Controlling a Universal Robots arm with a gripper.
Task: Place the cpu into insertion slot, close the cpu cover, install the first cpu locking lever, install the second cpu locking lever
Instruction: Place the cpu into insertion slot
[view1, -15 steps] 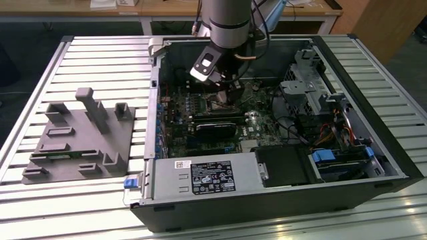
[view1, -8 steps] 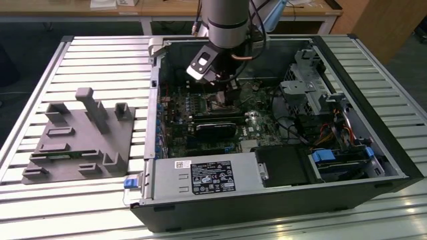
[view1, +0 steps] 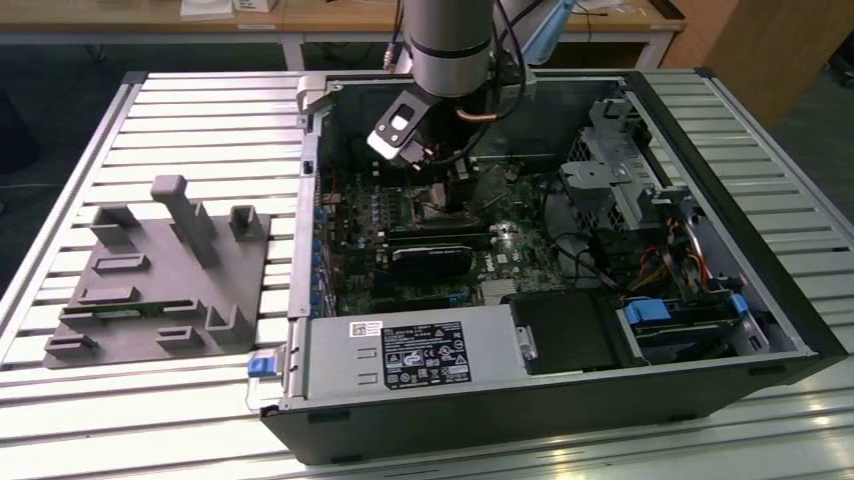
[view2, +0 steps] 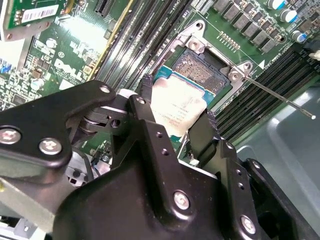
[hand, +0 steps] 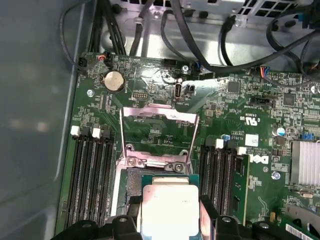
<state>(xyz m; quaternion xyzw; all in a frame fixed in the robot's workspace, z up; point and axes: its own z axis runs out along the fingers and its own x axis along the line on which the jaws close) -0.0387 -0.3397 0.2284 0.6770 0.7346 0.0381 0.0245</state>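
Gripper (view2: 177, 100) clamped on cpu (hand: 170, 210) edges; socket (view2: 202, 70) just beneath gripper, cover (hand: 159, 113) raised open beyond it. Step: cpu placement. Seating likely needs square alignment, level, gentle descent.

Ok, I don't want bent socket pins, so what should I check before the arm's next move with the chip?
1. Grip: gripper shut on cpu, ok.
2. Access: cpu cover flipped open, off the socket, ok.
3. Socket bare, nothing lying in it: ok.
4. The locking lever swung out, away from the socket: ok.
5. Cpu squared with socket: cannot tell.
6. Cpu seated: not ok, held at the socket's edge.
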